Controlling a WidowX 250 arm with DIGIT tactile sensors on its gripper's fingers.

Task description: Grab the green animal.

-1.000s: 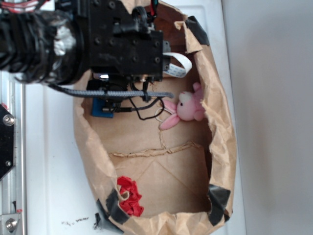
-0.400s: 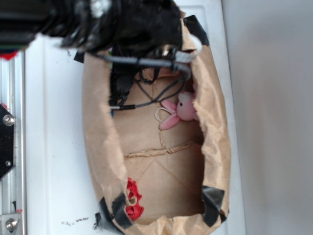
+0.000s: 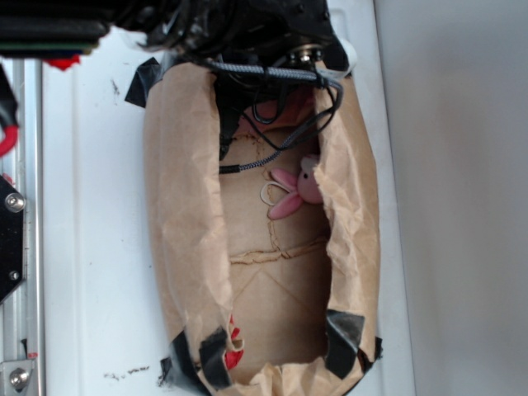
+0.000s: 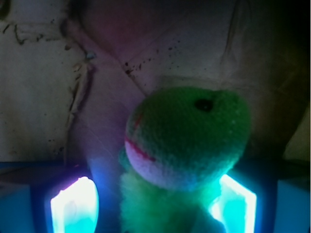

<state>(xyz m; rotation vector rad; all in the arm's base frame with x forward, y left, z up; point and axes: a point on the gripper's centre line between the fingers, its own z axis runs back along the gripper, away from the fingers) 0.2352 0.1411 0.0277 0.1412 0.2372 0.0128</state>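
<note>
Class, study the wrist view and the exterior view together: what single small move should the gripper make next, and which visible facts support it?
Probably close the jaws. In the wrist view the green animal sits between the two glowing fingers, which look apart, so the gripper seems placed for a grasp. The exterior view hides the gripper inside the paper bag.
</note>
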